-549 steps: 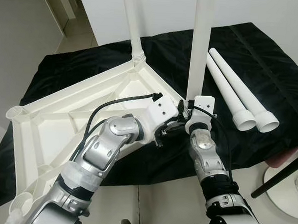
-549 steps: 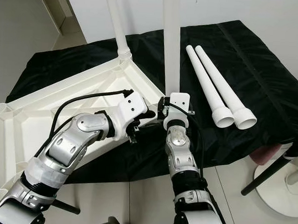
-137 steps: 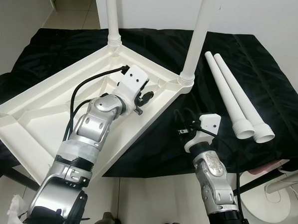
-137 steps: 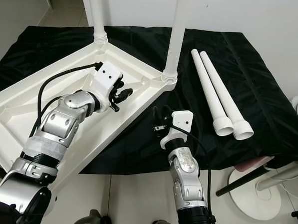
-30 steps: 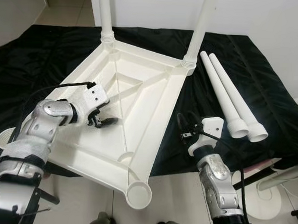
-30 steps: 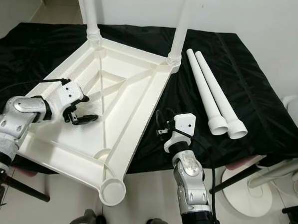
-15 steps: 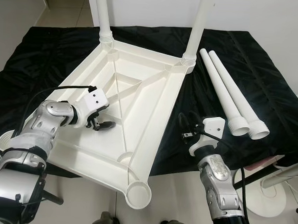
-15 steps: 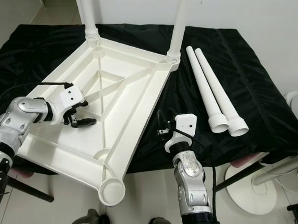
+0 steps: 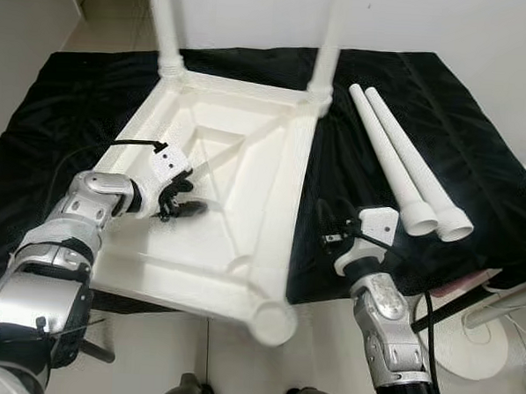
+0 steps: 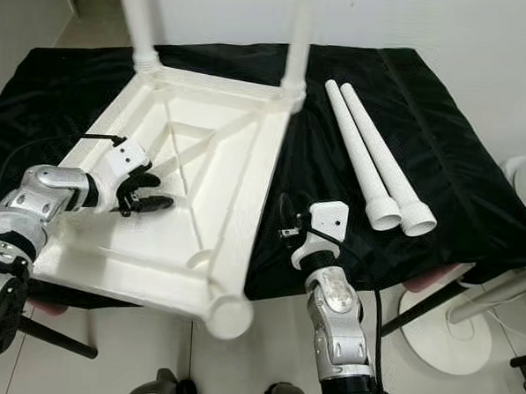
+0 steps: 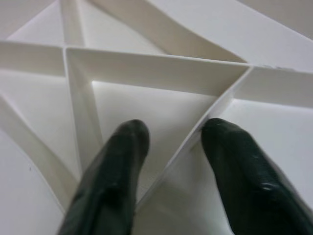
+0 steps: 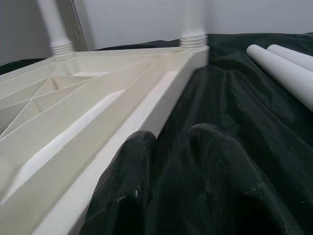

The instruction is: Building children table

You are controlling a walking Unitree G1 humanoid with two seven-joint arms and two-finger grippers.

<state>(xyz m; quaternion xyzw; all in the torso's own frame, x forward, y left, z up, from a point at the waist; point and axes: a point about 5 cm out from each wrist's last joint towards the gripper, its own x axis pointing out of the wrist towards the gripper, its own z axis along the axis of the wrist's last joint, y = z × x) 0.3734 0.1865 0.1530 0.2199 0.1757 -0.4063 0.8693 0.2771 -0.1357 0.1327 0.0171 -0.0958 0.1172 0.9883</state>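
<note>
While a thin rib is straddled by the parted fingers of the left gripper (image 11: 166, 171), the upturned tabletop (image 9: 246, 174) is seen lying on a black cloth (image 9: 478, 129), two legs (image 9: 164, 24) fitted and two spare legs (image 9: 397, 160) laid beside it. Rigid, light, smooth plastic is judged; ribs and rim offer purchase. Nearly closed fingers of the empty right gripper (image 12: 168, 161) are shown by its wrist view.

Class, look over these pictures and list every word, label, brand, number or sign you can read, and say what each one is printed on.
None: no readable text anywhere.
The white table top, its two fitted legs, the two loose legs, the black cloth and both grippers, left and right, show no writing.
</note>
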